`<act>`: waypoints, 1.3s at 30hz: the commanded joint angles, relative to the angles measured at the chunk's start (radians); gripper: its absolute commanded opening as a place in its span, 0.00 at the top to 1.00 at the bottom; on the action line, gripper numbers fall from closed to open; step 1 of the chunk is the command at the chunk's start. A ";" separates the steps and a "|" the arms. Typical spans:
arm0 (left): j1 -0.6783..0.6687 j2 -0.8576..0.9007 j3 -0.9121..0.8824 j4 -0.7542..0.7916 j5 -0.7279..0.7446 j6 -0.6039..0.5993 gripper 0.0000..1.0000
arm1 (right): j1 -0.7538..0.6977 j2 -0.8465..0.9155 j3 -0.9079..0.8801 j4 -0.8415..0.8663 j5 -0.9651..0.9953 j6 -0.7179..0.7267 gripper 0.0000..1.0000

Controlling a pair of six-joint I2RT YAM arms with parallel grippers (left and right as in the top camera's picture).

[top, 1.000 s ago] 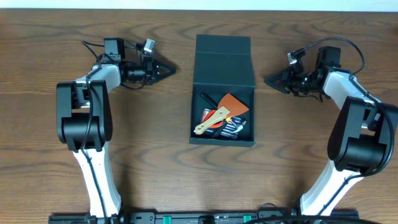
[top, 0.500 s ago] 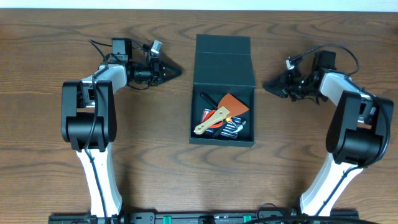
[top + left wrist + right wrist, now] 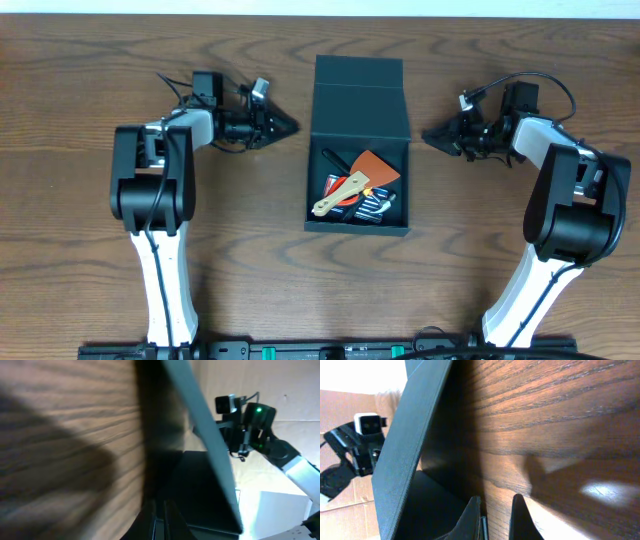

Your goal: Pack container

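The dark teal-green rectangular cardboard container [image 3: 358, 100] is set on the brown wooden worktop [image 3: 250, 270], mid-width near its far edge, with assorted hand tools [image 3: 340, 193] already packed inside. Only closing its raised flap lid is judged left. The left pincer [image 3: 290, 126] and right pincer [image 3: 428, 134] are seen shut, empty, flanking it.

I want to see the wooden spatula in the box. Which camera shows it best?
The overhead camera. It looks straight down into the open box, where the wooden spatula lies on top of other things. Both wrist cameras see only the outside of the box from low at its sides, so the spatula is hidden.
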 commanded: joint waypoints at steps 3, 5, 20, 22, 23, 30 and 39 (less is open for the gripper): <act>-0.010 0.011 0.010 0.025 -0.005 -0.012 0.94 | 0.031 0.003 -0.005 0.033 -0.026 0.019 0.99; -0.013 0.011 0.010 0.035 -0.004 -0.022 0.94 | 0.043 0.003 -0.005 0.053 -0.026 0.035 0.99; -0.032 0.011 0.010 0.046 -0.004 -0.026 0.94 | 0.066 0.006 -0.005 0.106 -0.030 0.102 0.99; -0.032 0.011 0.010 0.046 -0.004 -0.026 0.94 | 0.066 0.011 -0.005 0.106 -0.032 0.103 0.99; -0.032 0.011 0.010 0.046 -0.004 -0.026 0.94 | 0.066 0.015 -0.005 0.106 -0.039 0.105 0.99; -0.032 0.011 0.010 0.046 -0.003 -0.026 0.94 | 0.068 0.061 -0.005 0.120 -0.095 0.106 0.99; -0.032 0.011 0.010 0.168 0.029 -0.126 0.94 | 0.076 0.066 -0.005 0.182 -0.153 0.098 0.99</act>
